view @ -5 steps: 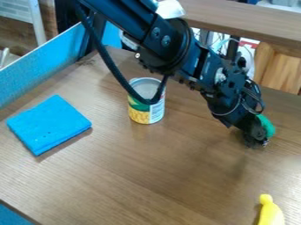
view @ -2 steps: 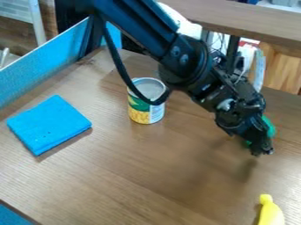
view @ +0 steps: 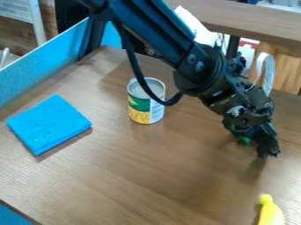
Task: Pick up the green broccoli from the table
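Arm (view: 156, 24) comes in from the top edge, slants down toward the right; gripper (view: 269, 151) is low over the right side of the table (view: 147, 176), pointing down. Can't tell how far open the gripper is, nor if it has hold of anything. Green thing (view: 244, 140) is right by it, on its left & a bit to the far side, mostly hidden behind the gripper; shape unclear, can't tell if the two touch. Dark shadow on the table just to the near side of the gripper.

Can (view: 144, 112) stands upright, far half of table, left of gripper & well apart from it; label green & yellow w/ a pale panel, top grey. Black cable (view: 138, 72) loops down from the arm, passing in front of the can's upper part; can't tell if touching. Blue cloth (view: 50, 125), folded to a rough square, lies flat at left, apart from the can. Yellow thing (view: 270, 213) is at the near right, partly cut off by the bottom edge, well apart from the gripper.

Blue wall (view: 41, 66) runs along the table's far left side. Wooden ledge (view: 253, 24) crosses at far right, above table ht., w/ a light wood panel (view: 285, 70) below it.
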You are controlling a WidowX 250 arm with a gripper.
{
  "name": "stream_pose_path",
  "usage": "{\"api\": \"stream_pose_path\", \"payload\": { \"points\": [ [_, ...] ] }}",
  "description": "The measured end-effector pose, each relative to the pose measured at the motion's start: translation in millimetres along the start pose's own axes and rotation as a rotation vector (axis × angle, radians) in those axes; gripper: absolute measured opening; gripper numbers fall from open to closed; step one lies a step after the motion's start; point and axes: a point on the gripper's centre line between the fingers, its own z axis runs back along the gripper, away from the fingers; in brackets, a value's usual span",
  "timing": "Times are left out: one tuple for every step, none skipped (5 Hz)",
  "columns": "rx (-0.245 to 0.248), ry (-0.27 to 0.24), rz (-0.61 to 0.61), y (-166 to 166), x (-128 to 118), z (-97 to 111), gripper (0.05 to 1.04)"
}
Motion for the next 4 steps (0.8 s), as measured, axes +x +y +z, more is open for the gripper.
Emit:
{"api": "stream_pose_path", "payload": {
  "points": [
    [0.004,-0.006,0.006,0.3,5.2,-6.0,1.0],
    [0.009,-0.012,0.004,0.8,9.5,-9.9,0.961],
    [0.011,-0.012,0.007,0.9,9.9,-13.7,0.689],
    [0.015,-0.013,0.004,1.5,9.7,-13.8,0.376]
  ]
}}
